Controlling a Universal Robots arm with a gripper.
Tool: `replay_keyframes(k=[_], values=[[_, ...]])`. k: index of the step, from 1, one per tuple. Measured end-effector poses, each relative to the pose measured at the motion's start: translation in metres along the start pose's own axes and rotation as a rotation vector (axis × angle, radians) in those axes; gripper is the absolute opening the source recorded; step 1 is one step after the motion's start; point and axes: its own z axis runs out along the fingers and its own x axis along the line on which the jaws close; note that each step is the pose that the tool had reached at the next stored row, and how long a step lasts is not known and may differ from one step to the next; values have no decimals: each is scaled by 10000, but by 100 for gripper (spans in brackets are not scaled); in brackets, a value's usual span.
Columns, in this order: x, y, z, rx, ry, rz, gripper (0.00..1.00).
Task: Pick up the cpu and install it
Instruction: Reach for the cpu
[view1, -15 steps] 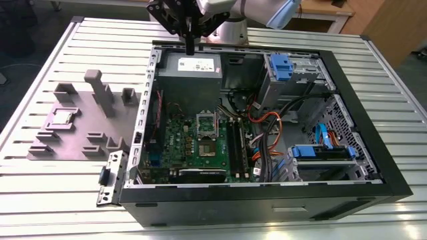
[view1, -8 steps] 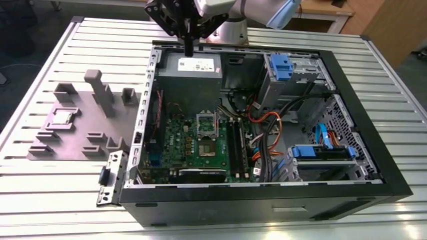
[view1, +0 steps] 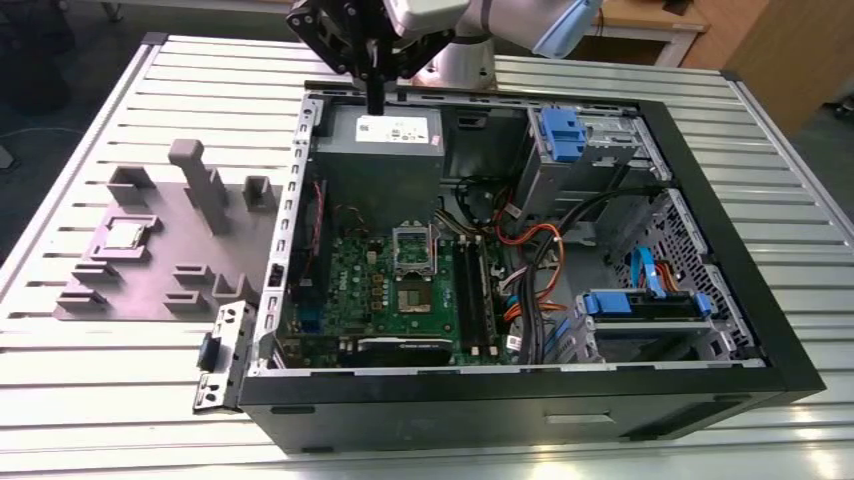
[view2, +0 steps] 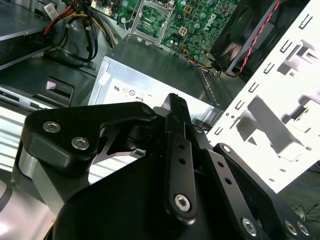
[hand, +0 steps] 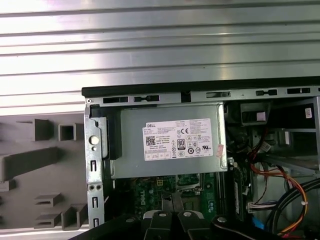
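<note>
Above the power supply (view1: 376, 168) at one end of the open computer case (view1: 534, 410), the end effector (view1: 376, 105) hangs with its fingers pressed together, gripping nothing. Outside the case, on the exterior view's left of it, the cpu (view1: 127, 233) lies flat in a recess of the grey fixture (view1: 167, 255) on the slatted tabletop (view1: 107, 400). Inside the case, the motherboard's socket (view1: 416, 290) sits well apart from the cpu.

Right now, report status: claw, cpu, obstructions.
Claw shut, nothing in it, above the power supply. Cpu lying on the grey fixture, outside the case, exterior view's left. Nothing atop it.
</note>
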Motion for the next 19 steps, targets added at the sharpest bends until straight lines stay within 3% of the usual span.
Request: replay_keyframes(k=[19], values=[[62,-20,19,3,2,-1,11]])
